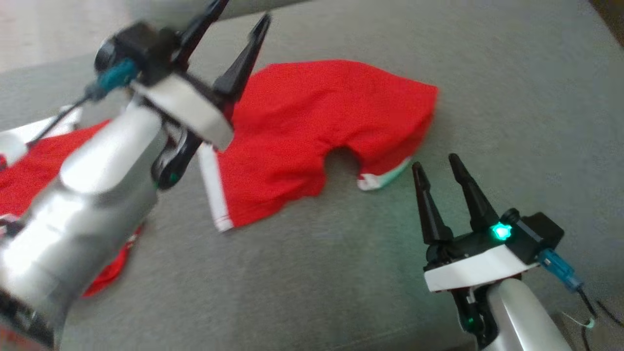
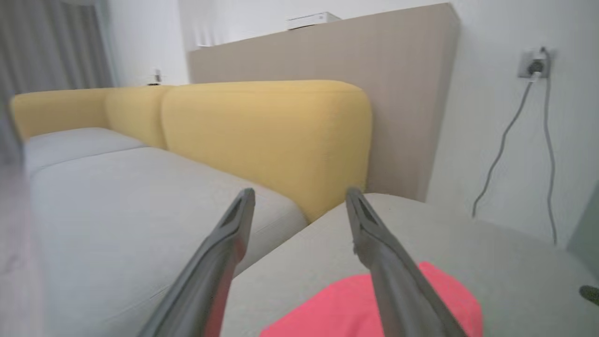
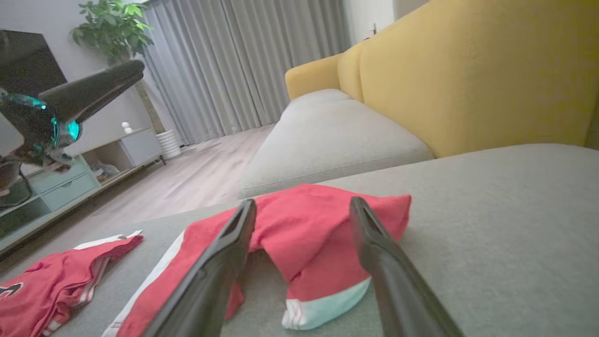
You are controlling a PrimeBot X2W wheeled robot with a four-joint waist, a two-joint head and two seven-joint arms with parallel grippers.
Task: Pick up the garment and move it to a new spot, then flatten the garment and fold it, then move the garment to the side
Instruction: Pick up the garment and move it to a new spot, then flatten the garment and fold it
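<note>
At left, the left gripper [image 1: 243, 12] is hovering above the grey cushion [image 1: 512, 97], its fingers spread wide and holding nothing. In the middle, the red garment [image 1: 312, 126] is lying rumpled on the cushion. At right, the right gripper [image 1: 435, 164] is hanging near the garment's white-trimmed hem, jaws apart and empty.

Shorts [image 1: 312, 131]: red cloth, fine knit, matt; white and pale green trim at hems, same soft look. Seat cushion [image 1: 512, 97] under them: grey woven fabric, matt, slightly coarse. Left gripper [image 1: 243, 9] and right gripper [image 1: 435, 162]: fingers black plastic, dull sheen; white glossy plastic collar at base. Forearm [image 1: 87, 195]: silver, smooth, shiny, metal-like. Sofa back [image 3: 468, 84]: yellow cloth, matt. Floor [image 3: 196, 173]: pale wood, smooth. Curtain [image 3: 243, 61]: grey cloth.
</note>
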